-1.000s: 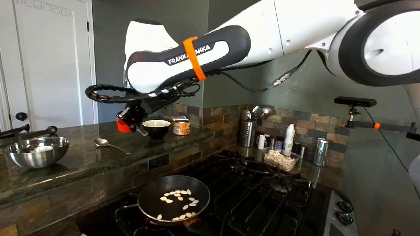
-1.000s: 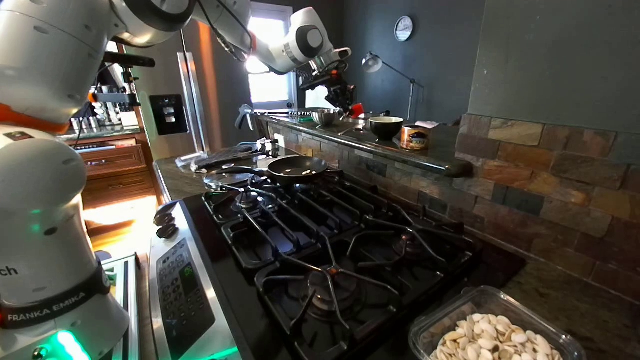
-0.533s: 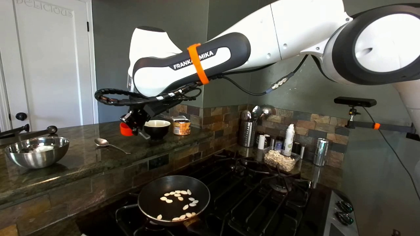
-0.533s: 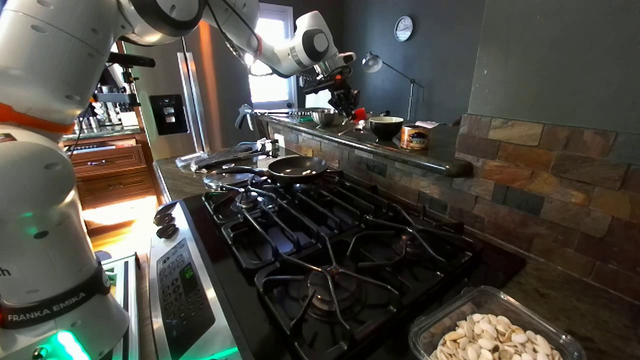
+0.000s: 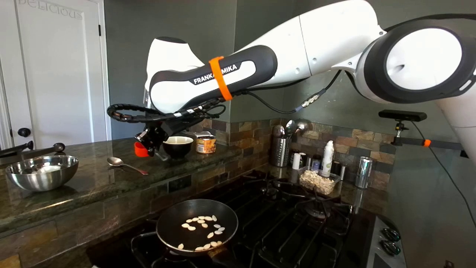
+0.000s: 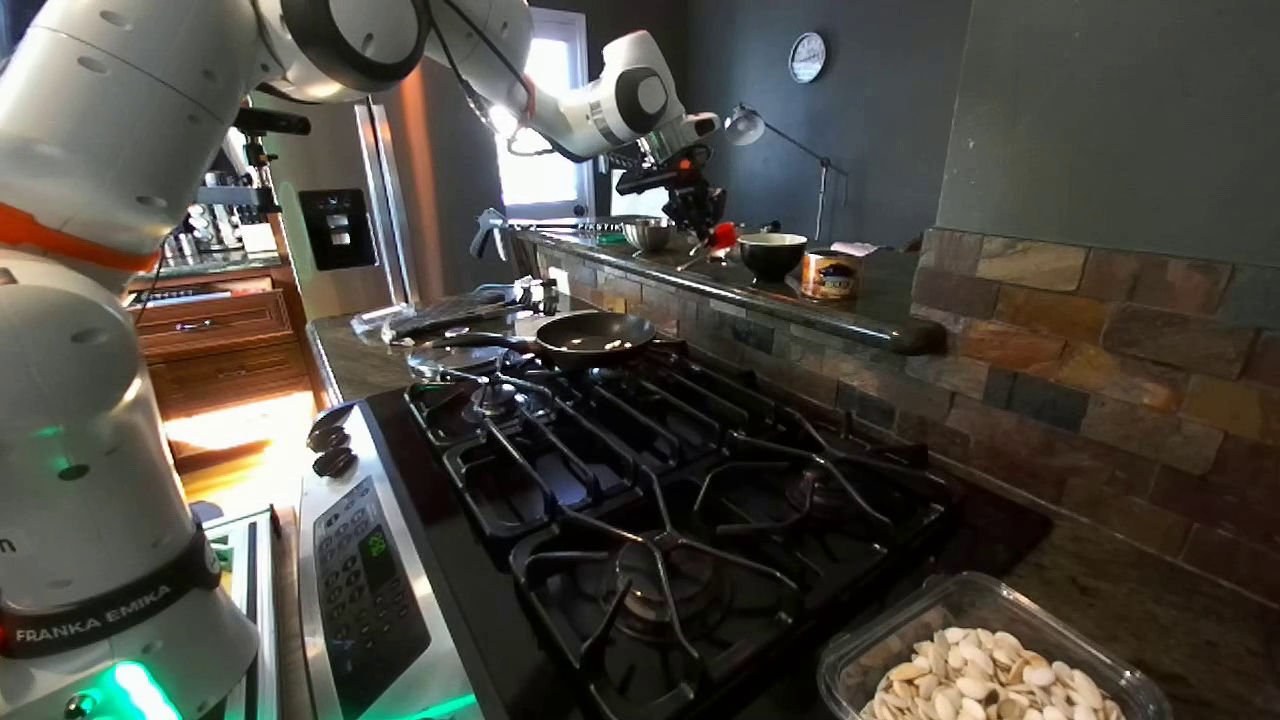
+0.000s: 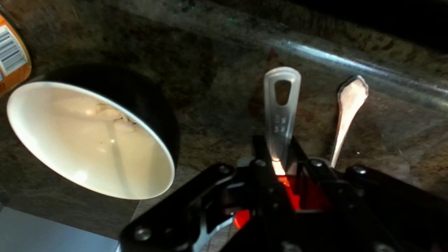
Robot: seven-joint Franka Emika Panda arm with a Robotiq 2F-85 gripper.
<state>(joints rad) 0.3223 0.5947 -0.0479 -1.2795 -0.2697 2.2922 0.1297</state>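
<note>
Take the black bowl (image 5: pixel 177 149) on the raised granite worktop (image 5: pixel 93 182) as the reference for all positions. Your gripper (image 7: pixel 279 148) is beside the bowl, on the side away from the labelled can (image 5: pixel 206 144). Its fingers (image 7: pixel 260 150) are drawn narrow and clamp the translucent handle (image 7: pixel 280 120) of a red measuring cup (image 5: pixel 141 149). The holed end of the handle projects past the fingertips; in the wrist view it is apart from the bowl's rim. There the gripper hides most of the cup, so you cannot confirm its contents, nor whether its base touches the worktop.

The spoon (image 5: pixel 116 161) lies farther from the bowl than the cup does. The stainless mixing bowl (image 5: pixel 42 176) stands beyond the spoon. A few pale pieces, probably seeds (image 7: pixel 124 123), lie inside the black bowl. Lower than the bowl, a frying pan (image 5: pixel 195 238) carries scattered seeds.

Step in hand, by judgement: the cup is grasped and supported by its handle beside the bowl. The next move is to release the cup; until then keep a firm pinch, since the cup's offset weight could twist the slim handle. Keep the cup level while its contents are unconfirmed. Check clearance from the bowl's rim before you rotate the wrist.
</note>
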